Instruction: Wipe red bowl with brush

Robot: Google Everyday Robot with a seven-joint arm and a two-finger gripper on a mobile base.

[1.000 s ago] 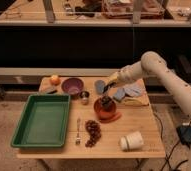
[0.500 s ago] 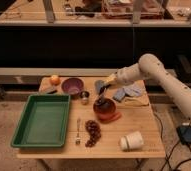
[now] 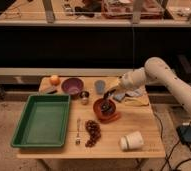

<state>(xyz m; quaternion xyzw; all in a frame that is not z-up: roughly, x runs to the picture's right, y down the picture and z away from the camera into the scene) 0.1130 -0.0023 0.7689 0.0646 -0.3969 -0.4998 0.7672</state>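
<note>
Looking at my feed, I have the gripper [image 3: 108, 99] low over the red bowl [image 3: 97, 109], with the white arm stretching in from the right side of the bench [image 3: 139, 127].

– Where's the bowl sitting?

– Mid-bench, just right of the small metal cup [image 3: 84, 96] and in front of the blue cup [image 3: 100, 86]. The purple bowl [image 3: 72, 86] is further back on the left, with an orange fruit [image 3: 54, 79] beside it.

– And the brush?

– There's a dark shape inside the red bowl, right under the gripper, which I take for the brush [image 3: 107, 106]. It merges with the gripper's dark tip, so I can't make out its outline.

– Jaws clamped on it?

– The jaws are nearly shut, but I can't tell from here if they hold it.

– Anything else nearby?

– A green tray [image 3: 41, 120] fills the left part of the bench. A fork [image 3: 78, 131] and a bunch of dark grapes [image 3: 93, 132] lie in front of the red bowl, and a white cup [image 3: 131, 140] lies on its side near the front right. A crumpled cloth [image 3: 135, 97] sits behind the arm's wrist.
</note>
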